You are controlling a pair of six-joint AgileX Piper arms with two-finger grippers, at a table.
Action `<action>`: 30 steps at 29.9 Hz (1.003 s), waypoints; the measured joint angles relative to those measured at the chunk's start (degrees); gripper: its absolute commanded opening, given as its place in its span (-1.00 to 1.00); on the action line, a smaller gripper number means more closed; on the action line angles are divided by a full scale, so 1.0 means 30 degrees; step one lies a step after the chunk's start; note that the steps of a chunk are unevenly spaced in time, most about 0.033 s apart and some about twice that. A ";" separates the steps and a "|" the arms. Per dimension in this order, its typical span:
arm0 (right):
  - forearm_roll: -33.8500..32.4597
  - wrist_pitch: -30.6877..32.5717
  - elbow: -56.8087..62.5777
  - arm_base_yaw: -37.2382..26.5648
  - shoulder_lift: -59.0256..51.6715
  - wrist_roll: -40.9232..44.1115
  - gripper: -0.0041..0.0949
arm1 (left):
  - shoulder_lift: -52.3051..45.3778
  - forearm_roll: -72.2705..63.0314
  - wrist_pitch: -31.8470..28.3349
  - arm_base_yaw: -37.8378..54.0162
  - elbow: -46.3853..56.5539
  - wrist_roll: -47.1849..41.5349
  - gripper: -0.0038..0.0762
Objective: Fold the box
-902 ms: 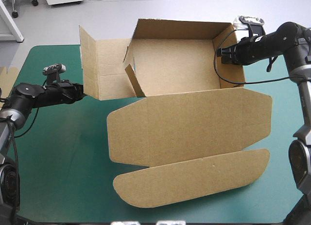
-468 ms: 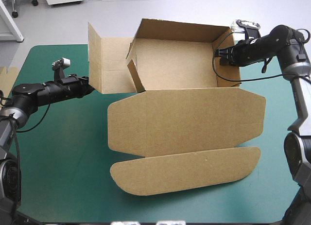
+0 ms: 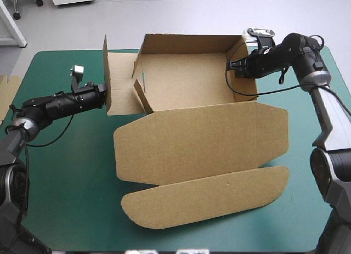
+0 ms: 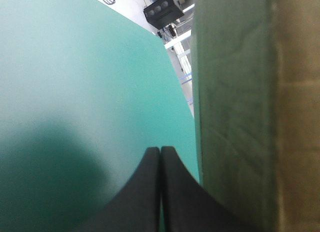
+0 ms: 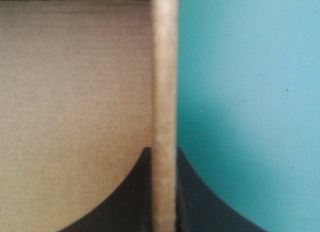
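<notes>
Spare board (image 3: pixel 5 97): at the 9 o'clock edge of the desk (image 3: pixel 66 171) we see a strip of brown board, well apart from the box.

Left end effector (image 3: pixel 104 95): it reaches in from 9 o'clock. In the left wrist view its black fingers are clenched into one pointed arch (image 4: pixel 160 149) with nothing between them. The teal-green desk (image 4: pixel 75 66) lies on one side and a brown panel of the box (image 4: pixel 240 117) stands just beside the other. We cannot tell whether the tip touches that panel.

Left side panel (image 3: pixel 120 84): it stands upright and swung outward at the tray's 9 o'clock side, with the left end effector at its outer face. A small tab (image 3: pixel 140 95) leans inward at its 3 o'clock side.

Box (image 3: pixel 186 84): we see an open tray at centre toward 12 o'clock, its far and right walls raised.

Lid (image 3: pixel 203 139): it juts out above the desk, running from the tray toward 6 o'clock, and ends in a rounded tuck flap (image 3: pixel 208 202).

Right wall (image 3: pixel 247 81): upright at the tray's 3 o'clock side.

Right end effector (image 3: pixel 233 67): it comes in from 2 o'clock and grasps the right wall near its far corner. In the right wrist view the board's edge runs straight between the nearly closed fingers (image 5: pixel 164 151), with the box's inside (image 5: pixel 75 91) on one side and the desk (image 5: pixel 250 91) on the other.
</notes>
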 measured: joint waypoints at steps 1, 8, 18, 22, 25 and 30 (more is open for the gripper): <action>-0.0066 -0.0021 0.0000 0.0000 0.0000 0.0065 -0.94 | 0.0026 -0.0181 0.0062 -0.0070 0.0000 0.0041 -0.93; -0.0610 -0.0070 0.0000 0.0000 0.0000 0.0304 -0.94 | 0.0088 -0.1310 0.0078 -0.0851 -0.0199 0.0058 -0.93; -0.1269 -0.0053 0.0000 0.0000 0.0000 0.0526 -0.94 | 0.0113 -0.1386 0.0044 -0.2878 -0.1031 0.0126 -0.93; -0.1830 -0.0053 0.0000 0.0000 0.0000 0.0745 -0.94 | 0.0113 -0.1405 0.0166 -0.3174 -0.1942 0.0107 -0.93; -0.1875 -0.0029 0.0000 0.0000 0.0000 0.0792 -0.94 | 0.0113 -0.1442 0.0240 -0.3276 -0.2375 0.0039 -0.93; -0.1891 -0.0010 0.0000 0.0000 0.0000 0.0796 -0.94 | 0.0113 -0.1477 0.0298 -0.3276 -0.2492 -0.0113 -0.90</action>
